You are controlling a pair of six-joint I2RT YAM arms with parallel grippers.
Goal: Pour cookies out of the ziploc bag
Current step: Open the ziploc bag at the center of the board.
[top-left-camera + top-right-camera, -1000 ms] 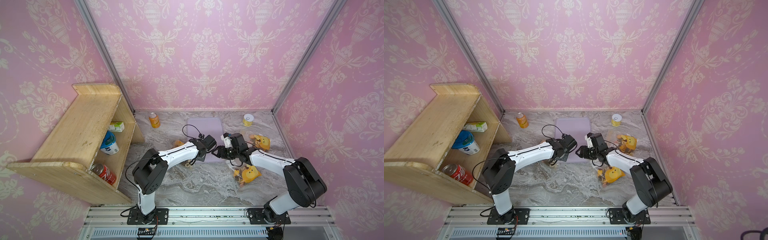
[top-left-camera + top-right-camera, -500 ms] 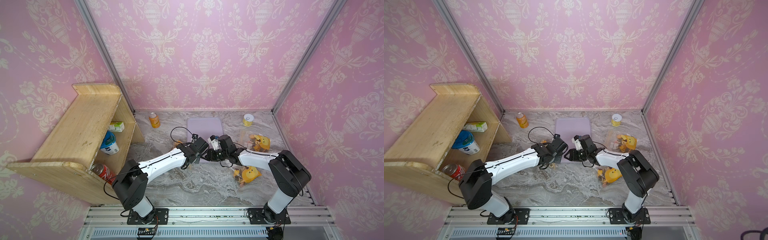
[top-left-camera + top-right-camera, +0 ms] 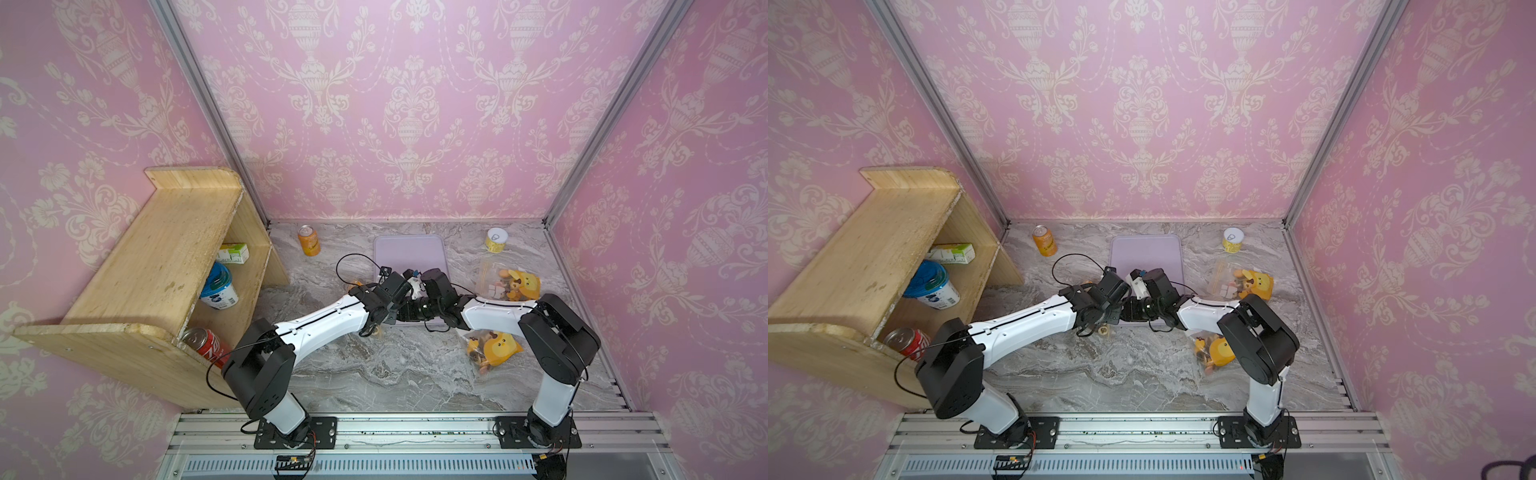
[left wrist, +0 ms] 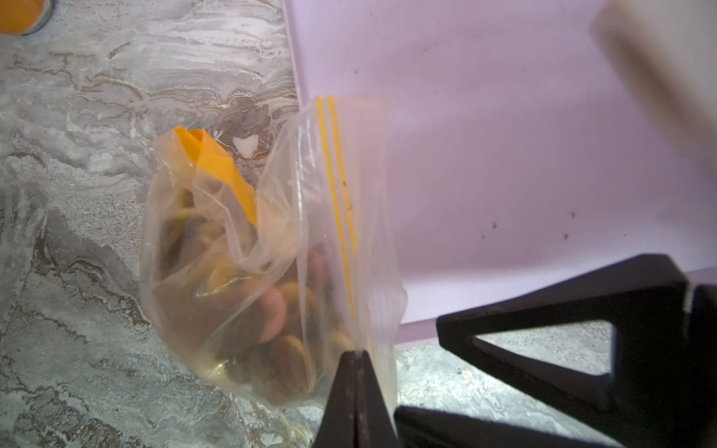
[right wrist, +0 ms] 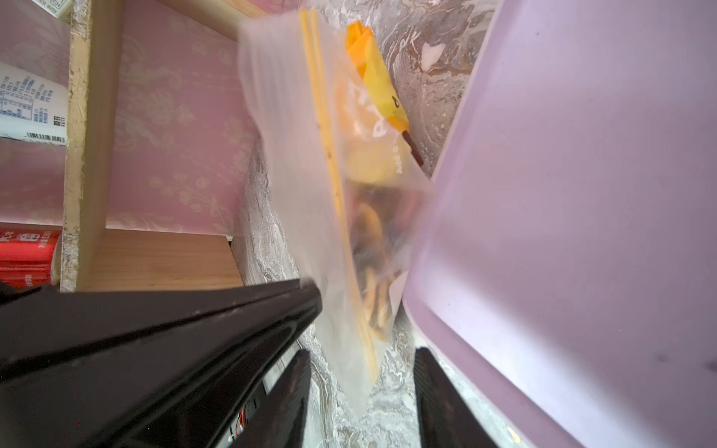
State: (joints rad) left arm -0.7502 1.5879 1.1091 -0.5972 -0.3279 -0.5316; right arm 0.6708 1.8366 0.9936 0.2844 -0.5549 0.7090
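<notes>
The cookies sit bunched in the belly of the bag, which is held over the tabletop just beside the tray rim. The left gripper is clamped tight on the bag's corner at the zip strip. The right gripper is partly open, with that zip edge between its jaws, and grips nothing.

If the right gripper pinches both walls at once, the mouth likely won't open. The slick film could slip from the left pinch. With the load hanging off the tray, cookies may spill onto the tabletop.

The bag's long axis follows the zip strip, running away from the left gripper along the tray's edge, and its mouth side faces the tray. I cannot tell whether the zip is sealed.
</notes>
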